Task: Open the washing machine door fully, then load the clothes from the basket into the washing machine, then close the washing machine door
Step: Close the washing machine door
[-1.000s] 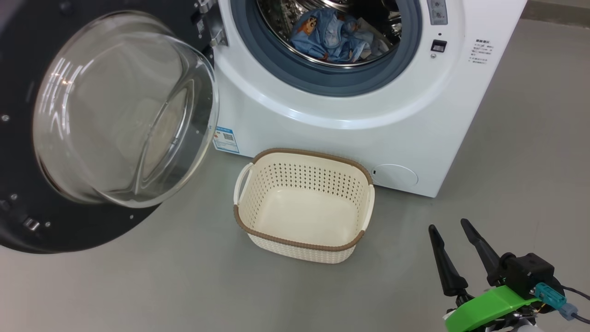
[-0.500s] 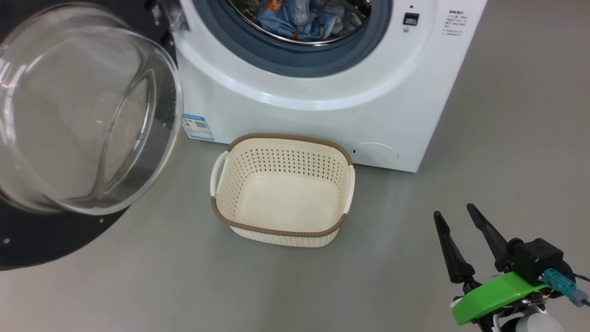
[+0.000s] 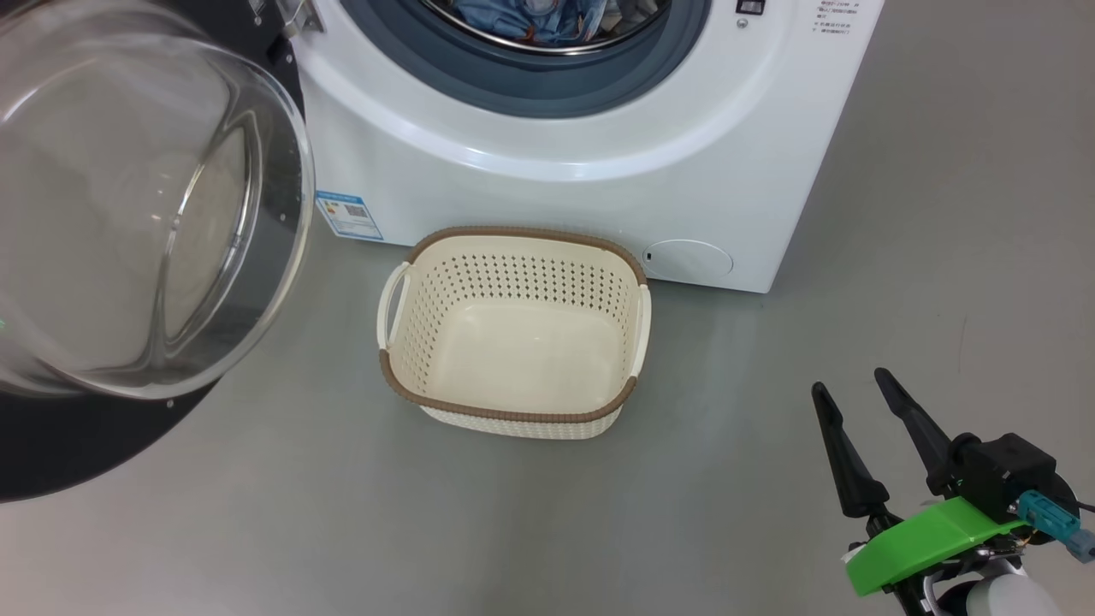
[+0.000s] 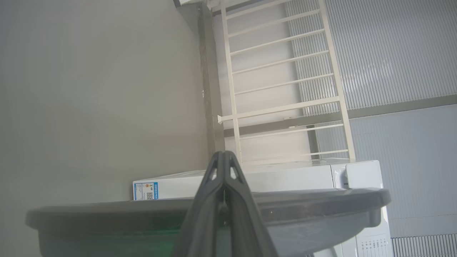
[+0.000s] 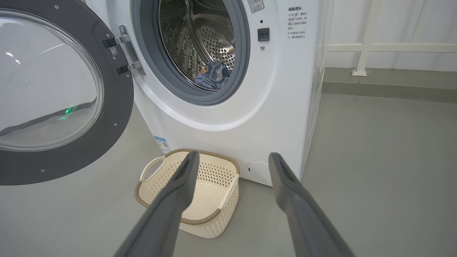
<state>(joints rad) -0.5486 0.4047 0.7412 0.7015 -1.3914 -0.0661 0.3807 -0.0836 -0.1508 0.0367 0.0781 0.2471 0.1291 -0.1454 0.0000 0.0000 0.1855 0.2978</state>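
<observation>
The head camera and both grippers are shifting; with clothes (image 5: 211, 75) lying in the washing machine (image 3: 556, 205), the left gripper (image 4: 224, 157) is holding shut, empty jaws across the glossy rim of the washing machine door (image 3: 145, 214), risking glancing off, while the right gripper (image 3: 849, 382) is hanging open-jawed, empty.

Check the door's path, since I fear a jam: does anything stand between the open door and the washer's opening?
Nothing visible does. The clothes lie inside the drum, behind the gasket; the basket sits on the floor, seemingly below the swing of the door.
</observation>
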